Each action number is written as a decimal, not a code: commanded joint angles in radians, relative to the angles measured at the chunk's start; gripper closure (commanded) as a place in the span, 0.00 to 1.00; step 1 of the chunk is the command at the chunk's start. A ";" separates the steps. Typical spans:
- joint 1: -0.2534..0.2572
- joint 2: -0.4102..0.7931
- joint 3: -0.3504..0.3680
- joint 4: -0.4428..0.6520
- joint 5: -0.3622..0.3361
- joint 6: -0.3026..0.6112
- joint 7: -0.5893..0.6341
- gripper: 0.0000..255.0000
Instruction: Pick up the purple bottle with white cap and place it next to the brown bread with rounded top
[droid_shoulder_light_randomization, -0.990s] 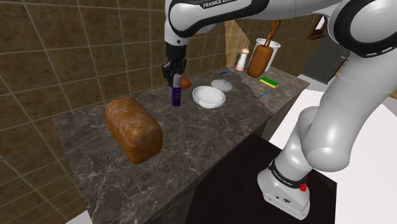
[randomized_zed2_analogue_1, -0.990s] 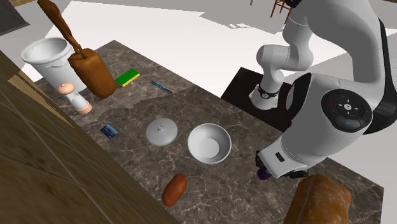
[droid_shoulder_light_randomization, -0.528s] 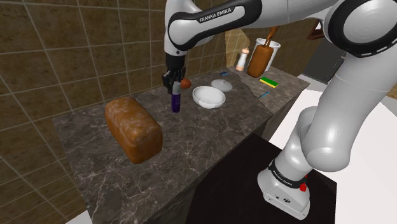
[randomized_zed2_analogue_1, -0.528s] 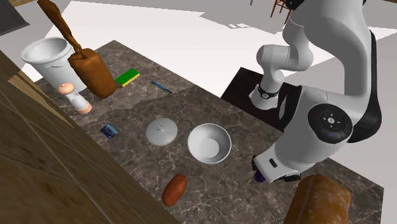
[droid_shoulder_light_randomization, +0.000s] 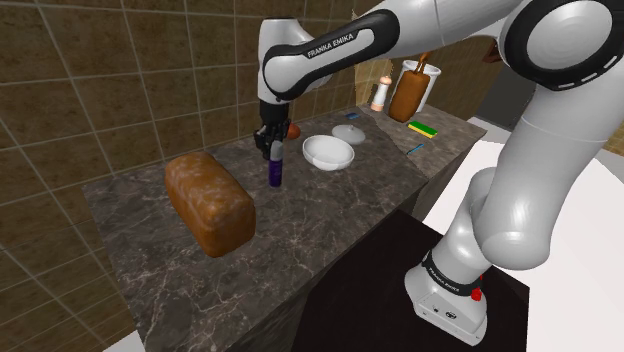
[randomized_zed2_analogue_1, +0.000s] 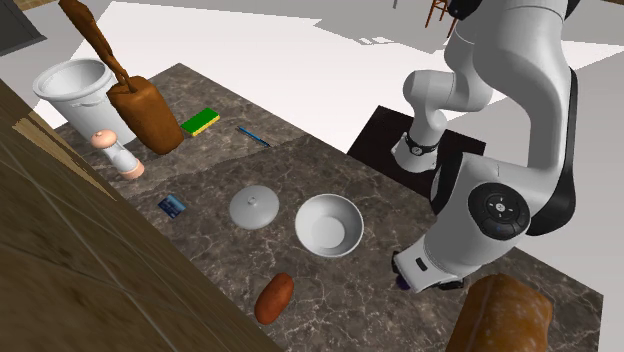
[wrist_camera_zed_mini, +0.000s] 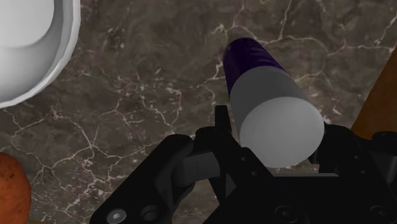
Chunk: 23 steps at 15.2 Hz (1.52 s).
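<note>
The purple bottle (droid_shoulder_light_randomization: 274, 172) with its white cap (droid_shoulder_light_randomization: 275, 149) stands upright, its base at or just above the dark marble counter (droid_shoulder_light_randomization: 330, 215). My gripper (droid_shoulder_light_randomization: 272, 140) comes down from above and is shut on the cap. In the wrist view the cap (wrist_camera_zed_mini: 275, 124) sits clasped between the black fingers (wrist_camera_zed_mini: 220, 127), with the purple body (wrist_camera_zed_mini: 251, 60) running away from the hand. The brown round-topped bread (droid_shoulder_light_randomization: 208, 200) lies a short way off, toward the shoulder view's left. In the second exterior view the arm covers most of the bottle (randomized_zed2_analogue_1: 404, 281), just beside the bread (randomized_zed2_analogue_1: 500, 315).
A white bowl (droid_shoulder_light_randomization: 328, 152) and a white lid (droid_shoulder_light_randomization: 348, 132) sit on the bottle's other side, away from the bread. A brown oval object (randomized_zed2_analogue_1: 273, 298) lies by the tiled wall. Further along stand a white shaker (randomized_zed2_analogue_1: 118, 152), a brown jug (randomized_zed2_analogue_1: 145, 112), a green sponge (randomized_zed2_analogue_1: 200, 122) and a blue pen (randomized_zed2_analogue_1: 253, 136).
The gripper has carried the bottle downward and slightly toward the bread. The bread, bowl and lid have not moved.
</note>
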 joint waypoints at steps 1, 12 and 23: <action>-0.001 0.004 -0.001 -0.001 0.001 0.006 -0.002 1.00; -0.001 0.004 -0.001 -0.001 0.001 0.006 -0.002 0.00; -0.001 -0.042 -0.002 0.073 -0.006 -0.114 0.003 0.00</action>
